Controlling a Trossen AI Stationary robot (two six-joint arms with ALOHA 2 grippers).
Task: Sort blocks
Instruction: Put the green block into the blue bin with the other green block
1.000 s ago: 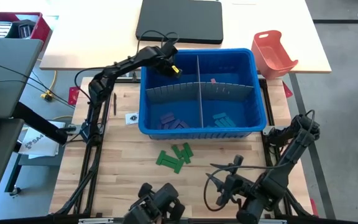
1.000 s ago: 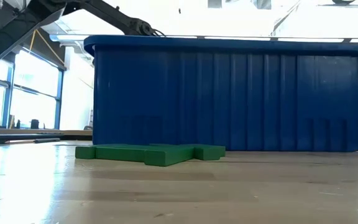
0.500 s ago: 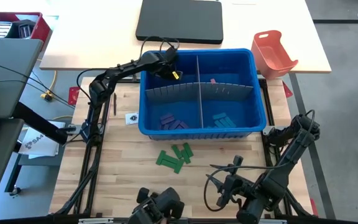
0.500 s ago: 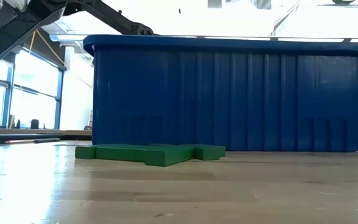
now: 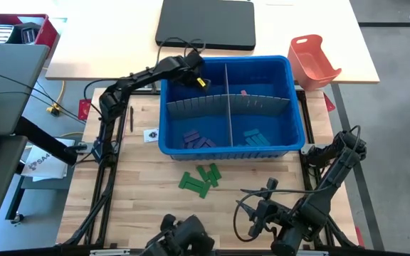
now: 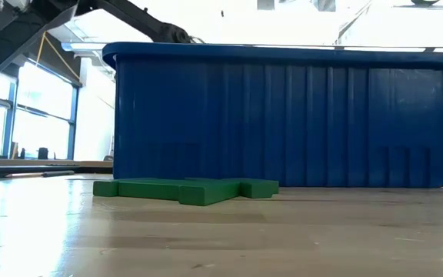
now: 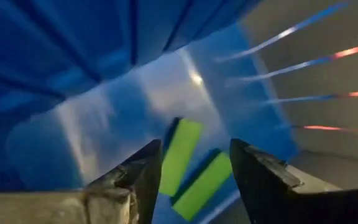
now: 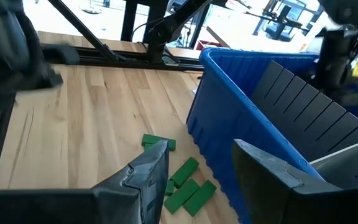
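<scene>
The left gripper (image 7: 191, 165) has spread open over two green blocks (image 7: 179, 155) in the blue bin (image 5: 290, 107).

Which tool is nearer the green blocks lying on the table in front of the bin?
Right. The right tool sits at the table's near edge beside the green blocks; the left tool is inside the blue bin's far-left compartment.

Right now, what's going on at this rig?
Block sorting. The left gripper is over the far-left compartment of the blue bin, open, with two green blocks lying on the bin floor below it. More green blocks lie on the table in front of the bin. Purple, blue and pink pieces sit in other compartments. The right gripper waits open at the table's near edge.
</scene>
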